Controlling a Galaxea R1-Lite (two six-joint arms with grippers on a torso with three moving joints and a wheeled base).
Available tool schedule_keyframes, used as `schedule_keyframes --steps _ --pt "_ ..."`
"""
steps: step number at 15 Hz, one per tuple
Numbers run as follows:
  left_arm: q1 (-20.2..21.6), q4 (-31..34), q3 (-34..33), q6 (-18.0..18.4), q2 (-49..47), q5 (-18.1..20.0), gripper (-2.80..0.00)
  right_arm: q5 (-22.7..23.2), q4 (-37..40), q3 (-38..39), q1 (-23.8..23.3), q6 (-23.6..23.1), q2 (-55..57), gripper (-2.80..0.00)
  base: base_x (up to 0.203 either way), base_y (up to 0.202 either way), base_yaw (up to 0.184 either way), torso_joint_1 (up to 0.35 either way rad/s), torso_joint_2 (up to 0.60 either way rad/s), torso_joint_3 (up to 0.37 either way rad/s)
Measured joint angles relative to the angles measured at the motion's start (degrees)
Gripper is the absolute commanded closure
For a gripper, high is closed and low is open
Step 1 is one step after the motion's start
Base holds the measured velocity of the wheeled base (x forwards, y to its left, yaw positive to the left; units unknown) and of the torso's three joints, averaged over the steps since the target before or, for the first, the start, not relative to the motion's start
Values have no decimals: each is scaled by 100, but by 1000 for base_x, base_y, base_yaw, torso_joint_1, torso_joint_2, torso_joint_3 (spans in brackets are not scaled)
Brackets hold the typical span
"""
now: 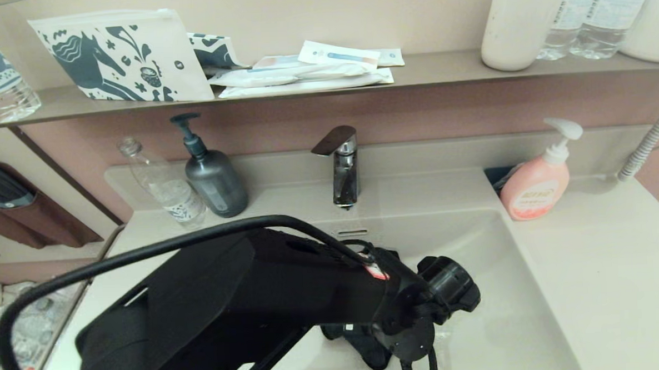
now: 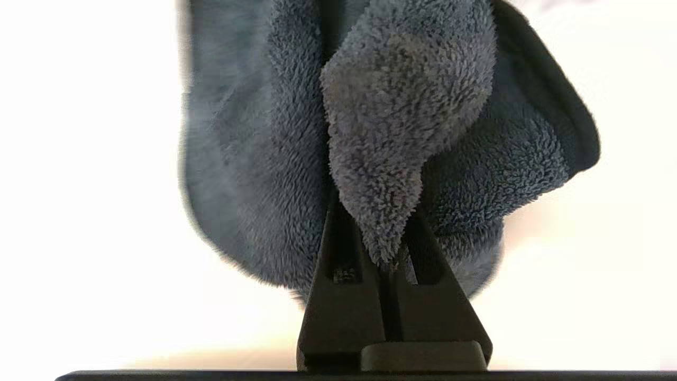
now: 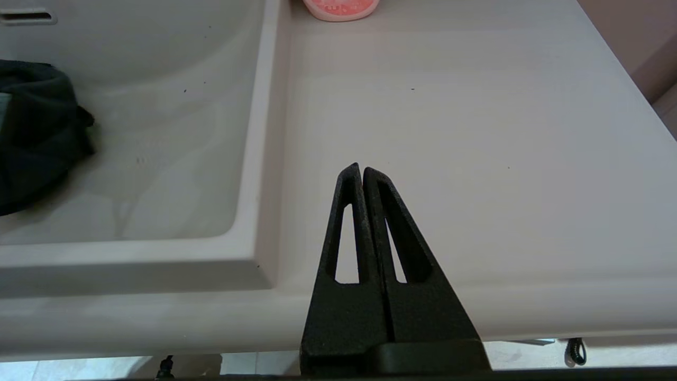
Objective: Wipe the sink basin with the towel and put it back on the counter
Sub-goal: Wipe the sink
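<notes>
The left arm reaches across from the near left and dips into the sink basin, its wrist low over the near middle of the bowl. In the left wrist view the left gripper has its fingers clamped on the towel, a fuzzy charcoal cloth that bunches up beyond the fingertips, with the pale basin surface all around it. From the head view only a dark bit of the towel shows under the wrist, down in the basin.

The right gripper hovers at the near edge of the counter, to the right of the basin, with its fingers pressed together and nothing between them.

At the far side of the basin stands the chrome faucet. A pink soap bottle sits on the counter at the basin's far right corner, and a dark pump bottle and a clear bottle stand at the far left.
</notes>
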State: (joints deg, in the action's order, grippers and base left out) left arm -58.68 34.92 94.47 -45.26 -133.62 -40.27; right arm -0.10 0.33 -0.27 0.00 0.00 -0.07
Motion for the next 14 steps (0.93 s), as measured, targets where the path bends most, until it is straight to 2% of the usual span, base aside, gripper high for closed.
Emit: schedule_keyframes --steps 7,9,11,14 --pt "165 121 -2459 -10 1898 11 0 0 0 0 2 0 0 0 0 0 0 0 0 0" --pt "332 125 -3102 57 2382 30 0 0 2 0 0 0 0 0 0 0 0 0 0 0" --pt "666 90 -3599 99 2730 46 0 1 0 0 0 0 0 0 0 0 0 0 0 0" --pt "977 -285 -4247 226 2956 59 0 0 2 0 0 0 0 0 0 0 0 0 0 0"
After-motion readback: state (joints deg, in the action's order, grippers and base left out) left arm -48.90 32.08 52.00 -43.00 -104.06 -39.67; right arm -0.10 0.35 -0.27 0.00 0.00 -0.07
